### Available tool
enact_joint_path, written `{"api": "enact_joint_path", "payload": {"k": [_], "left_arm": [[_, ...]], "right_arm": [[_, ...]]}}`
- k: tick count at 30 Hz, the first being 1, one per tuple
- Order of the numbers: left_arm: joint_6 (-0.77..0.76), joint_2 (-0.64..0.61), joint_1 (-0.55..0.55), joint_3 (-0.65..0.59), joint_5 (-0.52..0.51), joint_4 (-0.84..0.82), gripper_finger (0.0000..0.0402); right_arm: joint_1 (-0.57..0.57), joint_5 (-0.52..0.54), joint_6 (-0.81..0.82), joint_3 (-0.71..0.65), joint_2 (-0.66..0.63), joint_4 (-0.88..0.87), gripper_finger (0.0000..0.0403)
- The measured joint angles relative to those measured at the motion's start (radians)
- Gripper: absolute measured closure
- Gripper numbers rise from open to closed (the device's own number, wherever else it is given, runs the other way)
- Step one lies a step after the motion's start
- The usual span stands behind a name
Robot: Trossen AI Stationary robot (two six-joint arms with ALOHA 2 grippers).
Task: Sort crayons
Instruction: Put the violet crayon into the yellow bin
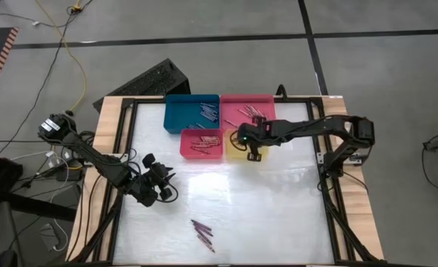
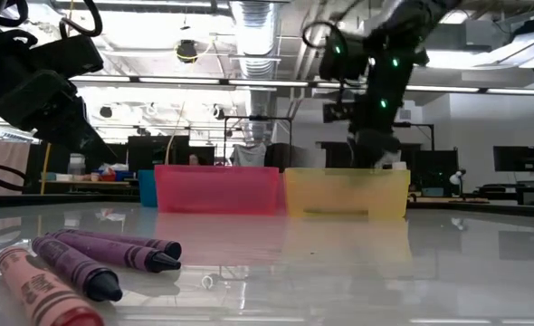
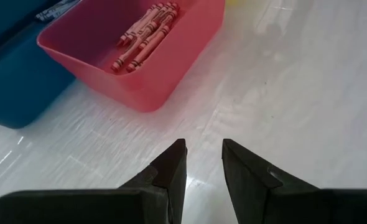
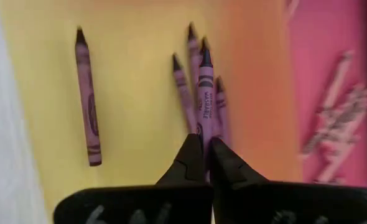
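My right gripper [image 4: 205, 140] hangs over the yellow tray [image 1: 234, 152], shut on a purple crayon [image 4: 205, 87]. Several more purple crayons [image 4: 87, 106] lie on that tray's floor. Near the table's front edge lie loose purple crayons [image 2: 113, 249] and a red one [image 2: 41, 290], also seen from above as a small cluster [image 1: 203, 233]. My left gripper [image 3: 203, 152] waits open above bare table at the left, with the red tray [image 3: 171, 68] and its red crayons [image 3: 143, 34] ahead of it. My right gripper pinches the purple crayon's blunt end [image 4: 204, 127] between its two fingertips. The fingers slant down from above, and the crayon sticks out beyond them along their line, its tip pointing away. It hangs over the yellow tray's crayons; whether it touches them I cannot tell.
Four trays stand together at the table's far middle: blue [image 1: 191, 113], pink [image 1: 247, 107], red [image 1: 201, 144] and yellow, each with crayons. The white table [image 1: 278, 208] stretches bare between the trays and the loose crayons at the front.
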Motion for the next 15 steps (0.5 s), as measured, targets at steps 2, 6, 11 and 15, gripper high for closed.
{"api": "enact_joint_path", "payload": {"k": [2,6,11,15], "left_arm": [[0.0,0.0,0.0,0.0,-0.003,0.0,0.0307],[0.001,0.0,0.0,0.0,-0.015,0.0,0.0307],[0.001,0.0,0.0,0.0,-0.042,0.0,0.0307],[0.0,0.0,0.0,0.0,-0.057,0.0,0.0307]], "right_arm": [[-0.018,-0.041,0.0,-0.058,0.0,0.061,0.04],[-0.038,-0.077,0.004,-0.156,0.001,0.174,0.04],[-0.053,-0.082,0.011,-0.205,0.001,0.244,0.0387],[-0.073,-0.139,0.016,-0.23,0.001,0.269,0.0364]]}}
